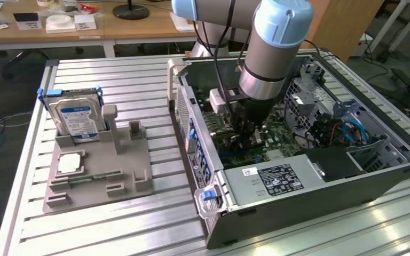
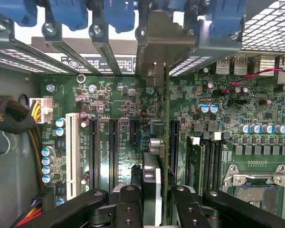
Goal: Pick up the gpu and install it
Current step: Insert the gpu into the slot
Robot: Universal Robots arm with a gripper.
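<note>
My gripper (image 1: 247, 133) reaches down into the open computer case (image 1: 319, 202), over the green motherboard (image 1: 276, 141). In the wrist view the gripper (image 2: 154, 206) is shut on the gpu (image 2: 152, 175), which I see edge-on between the black fingers (image 2: 128, 204). The card stands upright over the motherboard (image 2: 123, 95), in line with the black expansion slots (image 2: 113, 147). Its silver bracket (image 2: 154, 71) sits at the case's rear slot openings, under the blue clips (image 2: 118, 14). I cannot tell whether the card's edge is pressed into a slot.
A grey fixture (image 1: 98, 176) on the slatted table holds a hard drive (image 1: 79, 120), a white chip (image 1: 70, 162) and a narrow green memory stick (image 1: 84, 180). The power supply (image 1: 276, 178) fills the case's near corner. A memory stick (image 2: 194, 161), CPU socket (image 2: 256, 185) and cable bundle (image 2: 14, 118) flank the card.
</note>
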